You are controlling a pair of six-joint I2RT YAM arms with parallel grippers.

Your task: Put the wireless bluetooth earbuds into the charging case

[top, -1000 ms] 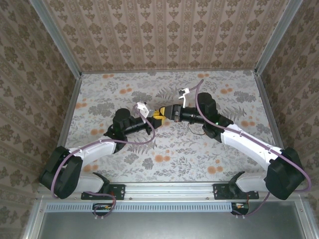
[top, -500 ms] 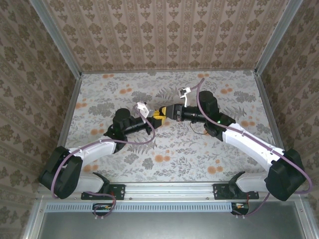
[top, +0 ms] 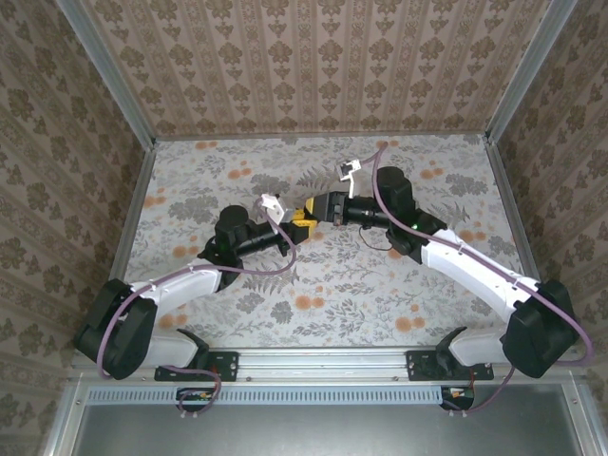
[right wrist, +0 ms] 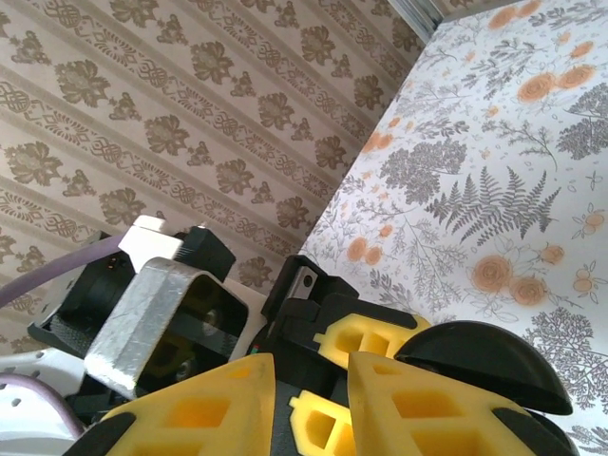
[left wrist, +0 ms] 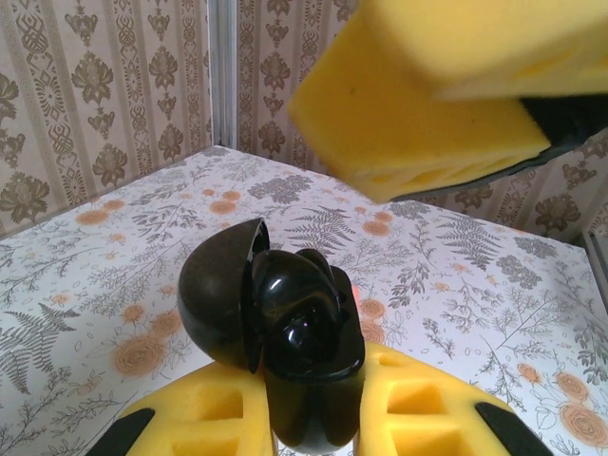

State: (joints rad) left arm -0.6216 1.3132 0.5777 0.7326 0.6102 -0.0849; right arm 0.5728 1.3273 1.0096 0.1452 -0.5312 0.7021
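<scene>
The left gripper (left wrist: 313,423) was closed down hard. Its yellow foam pads (left wrist: 214,413) pressed on both flanks of the charging case (left wrist: 304,332). The case read as a glossy black shell, held upright, with its round lid (left wrist: 217,299) swung open to the left. It was held clear of the table (left wrist: 494,285), near the middle and slightly left.

The right gripper (right wrist: 312,380) hung close over the open case from the right. Its fingers (right wrist: 418,399) stood a narrow gap apart, and whether anything sat between them could not be told. The earbuds could not be made out against the black interior.

Handling, by judgement:
- **Case:** it looked light, rigid and slick. The hold belonged on the flanks below the hinge, clear of the lid.
- **Earbuds:** they would be tiny, smooth and apt to twist or slip. Each would best be taken by the stem, bud downward.
</scene>
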